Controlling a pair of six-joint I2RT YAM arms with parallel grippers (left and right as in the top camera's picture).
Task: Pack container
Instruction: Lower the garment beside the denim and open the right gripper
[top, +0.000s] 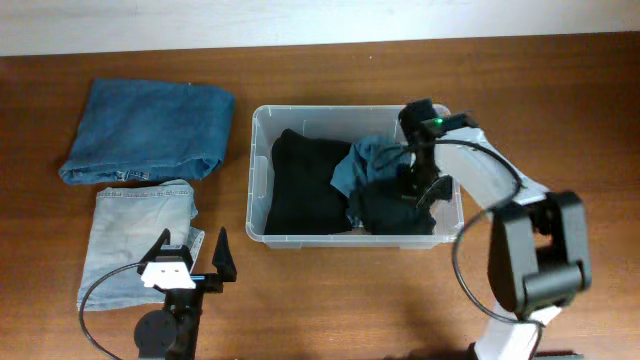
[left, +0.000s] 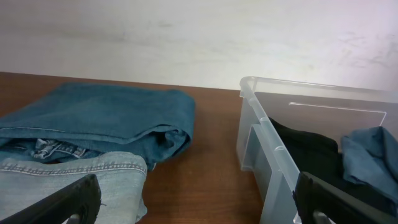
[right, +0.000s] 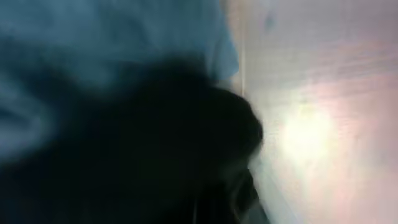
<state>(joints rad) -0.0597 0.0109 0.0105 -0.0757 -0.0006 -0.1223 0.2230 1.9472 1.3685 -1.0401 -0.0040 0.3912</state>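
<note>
The right claw (top: 420, 188) is seen clenched tight and sunk into the right end of the container (top: 258, 190), pressed against a dark garment (top: 390, 215). Whether a fold is actually pinched cannot be told, as the right wrist view shows only blurred dark and blue cloth beside a pale, shiny surface. Just to the left of it, a blue garment (top: 355, 165) is bunched mid-tub, and a black garment (top: 305, 185) is laid flat beyond that.

The container is placed at the centre of the overhead frame on the worktop (top: 330, 300), its long axis running left to right.

The left claw (top: 192, 255) is held spread wide with nothing in it, at the lower left of the frame. It is parked right at the edge of the light denim (top: 130, 235). Further up, in the upper left, the dark denim (top: 150, 130) is folded.

Two pieces are judged left to pack, and both lie on the left arm's side. The tub is found to the right of the left claw, close by, so a short carry rightward is called for.
</note>
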